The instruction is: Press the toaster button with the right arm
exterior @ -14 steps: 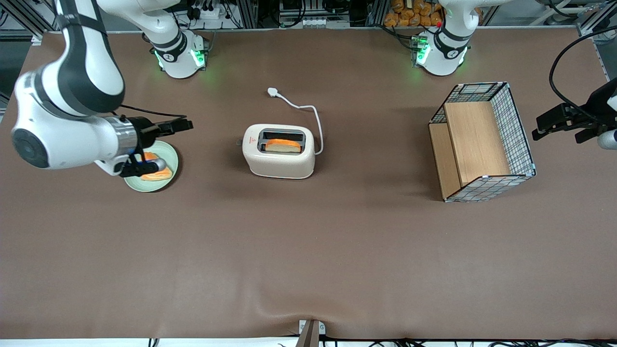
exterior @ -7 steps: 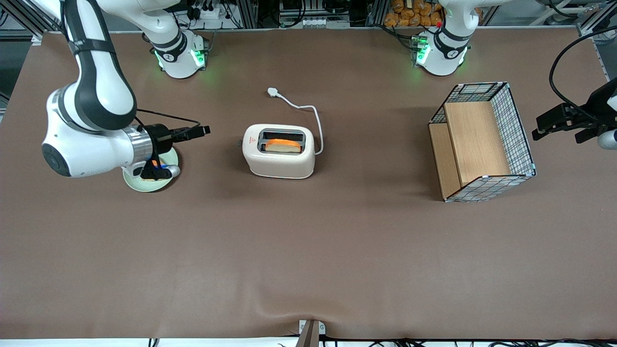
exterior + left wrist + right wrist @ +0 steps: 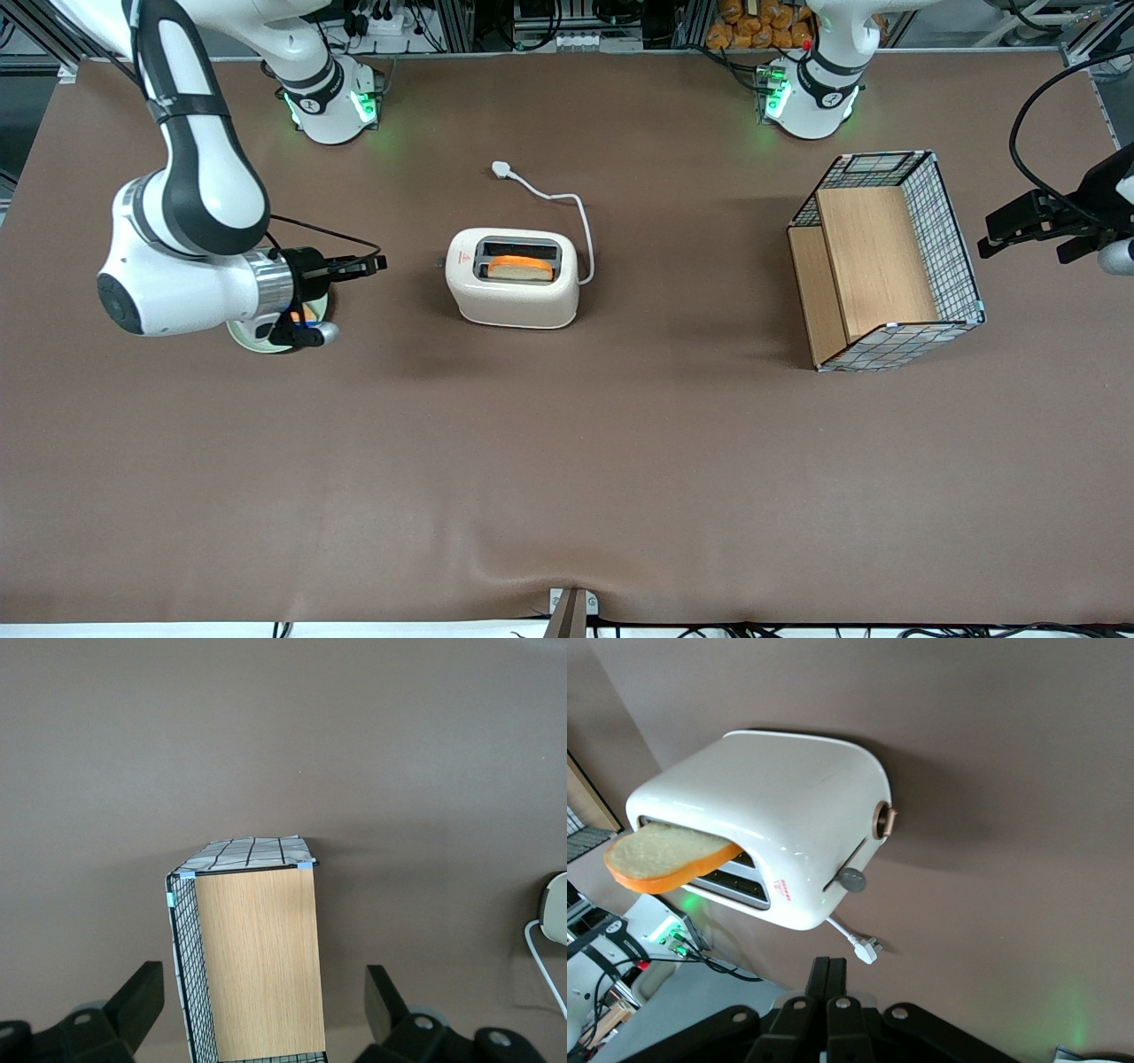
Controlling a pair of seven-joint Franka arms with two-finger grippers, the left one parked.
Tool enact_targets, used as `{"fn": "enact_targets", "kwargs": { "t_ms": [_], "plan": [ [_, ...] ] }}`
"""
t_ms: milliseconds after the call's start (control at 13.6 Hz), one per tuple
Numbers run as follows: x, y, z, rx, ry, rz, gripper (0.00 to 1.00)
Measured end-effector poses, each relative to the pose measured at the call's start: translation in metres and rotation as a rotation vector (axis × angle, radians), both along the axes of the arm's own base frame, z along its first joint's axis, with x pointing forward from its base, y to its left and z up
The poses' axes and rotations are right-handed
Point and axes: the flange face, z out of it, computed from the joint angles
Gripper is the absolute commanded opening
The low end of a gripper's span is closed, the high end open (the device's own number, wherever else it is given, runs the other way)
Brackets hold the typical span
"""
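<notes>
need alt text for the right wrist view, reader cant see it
A cream-white toaster with a slice of bread sticking out of its slot fills the view, its small grey button on the end facing the camera. The black gripper, fingers shut together, points toward that end without touching it, above a brown table.

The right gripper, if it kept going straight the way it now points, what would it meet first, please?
Probably the toaster: the shut gripper points slantwise down at the end that carries the button. The way between looks free, though its height is unclear.

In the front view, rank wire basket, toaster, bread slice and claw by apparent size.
1. wire basket
2. toaster
3. claw, shut and beside the toaster; the claw sits higher, nearer the camera.
4. bread slice
</notes>
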Motion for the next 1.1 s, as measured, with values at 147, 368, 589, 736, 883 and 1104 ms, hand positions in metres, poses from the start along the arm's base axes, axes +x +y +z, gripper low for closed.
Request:
{"fn": "enact_targets", "kwargs": {
  "t_ms": [147,368,589,736,883,1104],
  "plan": [
    [-0.006,0.016,-0.009,-0.003,-0.012,0.026,0.00],
    [-0.012,0.018,-0.026,0.042,-0.046,0.071,0.00],
    [-0.018,0.014,-0.041,0.075,-0.044,0.064,0.00],
    [-0.020,0.013,-0.046,0.079,-0.052,0.064,0.00],
    [-0.023,0.012,-0.052,0.088,-0.057,0.071,0.00],
    [-0.029,0.012,-0.062,0.120,-0.055,0.055,0.00]
  ]
}}
